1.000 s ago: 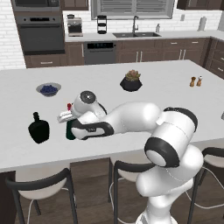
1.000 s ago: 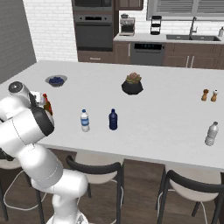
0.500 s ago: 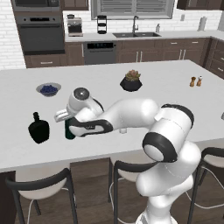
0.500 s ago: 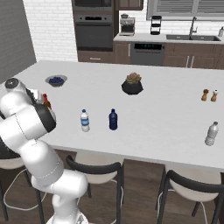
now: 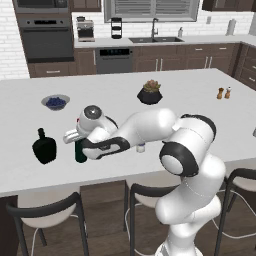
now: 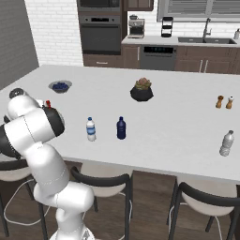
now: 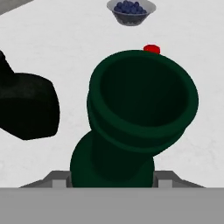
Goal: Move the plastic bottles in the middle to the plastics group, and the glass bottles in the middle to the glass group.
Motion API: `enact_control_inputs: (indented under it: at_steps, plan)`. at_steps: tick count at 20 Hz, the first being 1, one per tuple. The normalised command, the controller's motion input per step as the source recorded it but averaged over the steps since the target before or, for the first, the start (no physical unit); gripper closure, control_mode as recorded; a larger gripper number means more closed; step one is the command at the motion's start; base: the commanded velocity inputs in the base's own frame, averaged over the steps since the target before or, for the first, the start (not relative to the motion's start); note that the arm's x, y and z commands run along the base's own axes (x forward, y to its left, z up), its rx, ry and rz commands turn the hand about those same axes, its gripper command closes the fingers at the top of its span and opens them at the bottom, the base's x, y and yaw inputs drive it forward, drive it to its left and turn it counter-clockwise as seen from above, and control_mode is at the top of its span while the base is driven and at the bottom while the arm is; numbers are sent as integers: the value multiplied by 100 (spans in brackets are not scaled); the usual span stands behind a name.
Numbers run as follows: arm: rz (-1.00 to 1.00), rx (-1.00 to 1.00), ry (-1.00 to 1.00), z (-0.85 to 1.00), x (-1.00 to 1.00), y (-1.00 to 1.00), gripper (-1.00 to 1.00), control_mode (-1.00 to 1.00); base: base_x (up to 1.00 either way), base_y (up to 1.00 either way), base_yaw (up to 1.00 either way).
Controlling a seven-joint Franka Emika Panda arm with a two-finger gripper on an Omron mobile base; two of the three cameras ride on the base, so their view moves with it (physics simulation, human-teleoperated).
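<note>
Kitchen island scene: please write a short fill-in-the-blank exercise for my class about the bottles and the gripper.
1. The gripper is closed around the tall dark ____ bottle.
2. Beside that bottle sits a squat ____ flask.
3. The small dark blue bottle stands next to a clear bottle with a ____ cap.
4. The bowl holds ____.

Missing words: green; black; blue; blueberries

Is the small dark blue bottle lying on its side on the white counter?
No, the small dark blue bottle stands upright beside the clear blue-capped bottle.
</note>
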Motion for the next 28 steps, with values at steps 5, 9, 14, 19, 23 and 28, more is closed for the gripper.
enact_control_inputs:
  at_steps: [5,9,14,19,23,28]
  plan:
    - [0,0,0,-19,0,0,100,-100,0,0,0]
    - [0,0,0,-18,0,0,100,-100,0,0,0]
    - [0,0,0,0,6,11,100,-100,0,0,0]
    - [0,0,1,0,30,26,100,-100,0,0,0]
    - [0,0,0,0,4,5,100,-100,0,0,0]
    - [0,0,0,0,0,1,100,-100,0,0,0]
